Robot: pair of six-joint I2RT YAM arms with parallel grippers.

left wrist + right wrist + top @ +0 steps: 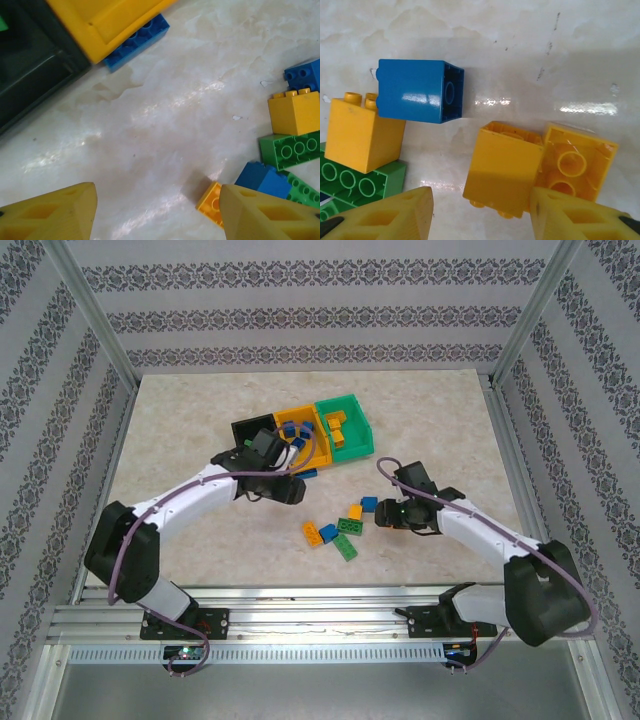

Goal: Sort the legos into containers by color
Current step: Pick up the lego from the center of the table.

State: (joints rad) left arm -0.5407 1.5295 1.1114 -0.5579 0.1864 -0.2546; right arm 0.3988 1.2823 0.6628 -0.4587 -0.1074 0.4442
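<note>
The containers stand in a row at the table's middle: black bin, orange-yellow bin, green bin. Several legos lie in a loose cluster in front of them. My left gripper hovers open over bare table beside the orange-yellow bin, with an orange brick by its right finger. My right gripper is open around a yellow brick lying on its side; a second yellow brick lies upturned against it.
A blue brick pokes out from under the orange-yellow bin's edge. Blue, yellow and green bricks lie left of the right gripper. Yellow bricks sit in the green bin, blue ones in the orange-yellow bin.
</note>
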